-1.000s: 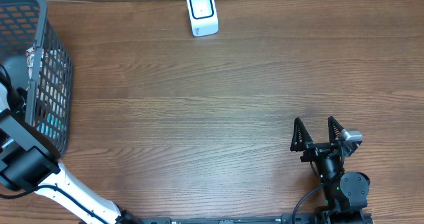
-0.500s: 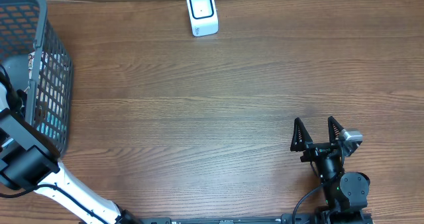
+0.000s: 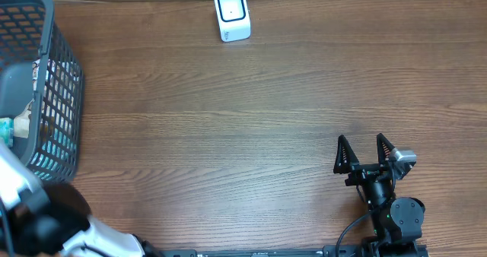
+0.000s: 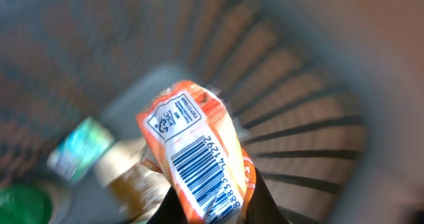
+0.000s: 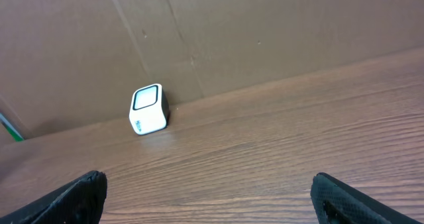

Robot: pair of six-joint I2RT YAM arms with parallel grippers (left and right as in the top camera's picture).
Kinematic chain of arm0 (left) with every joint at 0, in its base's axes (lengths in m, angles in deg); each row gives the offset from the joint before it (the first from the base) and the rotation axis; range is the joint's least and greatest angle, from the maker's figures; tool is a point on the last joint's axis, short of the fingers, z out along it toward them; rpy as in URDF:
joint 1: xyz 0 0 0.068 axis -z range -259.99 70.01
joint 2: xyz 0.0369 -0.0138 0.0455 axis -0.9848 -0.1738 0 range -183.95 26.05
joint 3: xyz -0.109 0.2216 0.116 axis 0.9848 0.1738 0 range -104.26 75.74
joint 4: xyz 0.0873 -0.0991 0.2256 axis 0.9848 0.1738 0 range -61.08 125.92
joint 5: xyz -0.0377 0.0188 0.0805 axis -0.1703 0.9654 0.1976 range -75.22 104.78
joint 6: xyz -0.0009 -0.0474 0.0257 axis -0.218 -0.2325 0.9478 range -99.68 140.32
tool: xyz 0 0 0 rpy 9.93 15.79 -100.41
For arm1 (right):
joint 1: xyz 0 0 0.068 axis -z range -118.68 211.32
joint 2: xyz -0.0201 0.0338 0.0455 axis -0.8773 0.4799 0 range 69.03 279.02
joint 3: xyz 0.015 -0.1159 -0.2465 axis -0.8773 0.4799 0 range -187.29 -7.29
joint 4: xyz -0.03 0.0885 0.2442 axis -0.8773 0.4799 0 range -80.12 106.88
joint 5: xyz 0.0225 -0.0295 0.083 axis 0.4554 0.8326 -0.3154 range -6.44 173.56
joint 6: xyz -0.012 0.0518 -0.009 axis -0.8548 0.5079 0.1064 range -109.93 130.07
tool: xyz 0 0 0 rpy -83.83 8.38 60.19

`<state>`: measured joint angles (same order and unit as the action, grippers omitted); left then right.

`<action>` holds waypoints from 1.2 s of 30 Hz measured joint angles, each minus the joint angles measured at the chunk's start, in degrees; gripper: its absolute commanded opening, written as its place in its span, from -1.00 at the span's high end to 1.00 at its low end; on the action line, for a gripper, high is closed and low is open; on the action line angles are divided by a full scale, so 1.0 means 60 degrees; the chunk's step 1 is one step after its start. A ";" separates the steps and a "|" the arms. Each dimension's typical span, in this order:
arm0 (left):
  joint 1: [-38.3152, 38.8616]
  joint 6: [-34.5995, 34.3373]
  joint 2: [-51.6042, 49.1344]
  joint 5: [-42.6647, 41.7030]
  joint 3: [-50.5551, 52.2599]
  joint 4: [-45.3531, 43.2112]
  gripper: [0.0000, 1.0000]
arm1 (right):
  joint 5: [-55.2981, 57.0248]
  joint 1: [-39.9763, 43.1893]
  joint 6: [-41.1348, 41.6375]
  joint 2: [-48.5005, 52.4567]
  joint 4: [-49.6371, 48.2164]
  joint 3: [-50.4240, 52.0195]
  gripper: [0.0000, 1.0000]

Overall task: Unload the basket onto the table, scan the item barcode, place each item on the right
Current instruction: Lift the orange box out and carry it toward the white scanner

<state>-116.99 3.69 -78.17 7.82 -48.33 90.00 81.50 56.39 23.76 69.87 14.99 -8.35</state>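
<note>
- Far left of the desk [image 3: 266,97], I see the grey mesh basket [image 3: 53,97] standing at the edge of the overhead view, with part of it cut off by the frame.
- My left arm shows in the overhead view only as a smeared white and black shape below the basket (too blurred to read its pose).
- On the left wrist camera, the left claw [image 4: 212,201] is clenched on an orange packet [image 4: 192,144]. The dark fingers [image 4: 265,197] pinch its lower end from both sides.
- The packet stands nearly upright and leans a little to the left. Its white label faces the camera, and the barcode [image 4: 199,168] is sharp and readable.
- The basket's slatted walls curve round behind the packet, so the item sits inside the basket's outline in this view.
- Below and left of the packet lie other blurred goods: something teal [image 4: 79,148], something beige [image 4: 122,177] and a green patch [image 4: 26,207] in the corner.
- Centre top of the desk, the white scanner [image 3: 232,15] stands well apart from the basket. On the right wrist camera it sits against a brown cardboard wall [image 5: 265,32], window facing up.
- At lower right, the right claw [image 3: 367,152] is released, jaws spread wide with nothing between them, and it points toward the scanner.
</note>
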 measured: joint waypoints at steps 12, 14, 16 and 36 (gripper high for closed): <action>0.4040 0.1268 0.2801 -0.1453 -0.0492 0.2790 0.92 | 0.0000 0.0004 0.0000 0.0000 0.0007 0.0000 -1.00; 0.4860 0.1515 0.2535 -0.1155 -0.0102 0.3220 0.92 | 0.0000 0.0004 -0.0004 0.0000 0.0004 0.0000 -1.00; 0.5639 0.1683 0.2146 -0.0750 0.0517 0.3428 0.92 | 0.0000 0.0004 0.0000 0.0000 0.0007 0.0000 -1.00; 0.9417 0.0776 -0.1413 0.3330 0.6105 0.0404 0.32 | 0.0000 0.0004 0.0000 0.0000 0.0007 0.0000 -1.00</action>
<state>-60.49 8.35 -86.65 27.80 -11.70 92.42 81.50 56.42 23.76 69.87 15.03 -8.35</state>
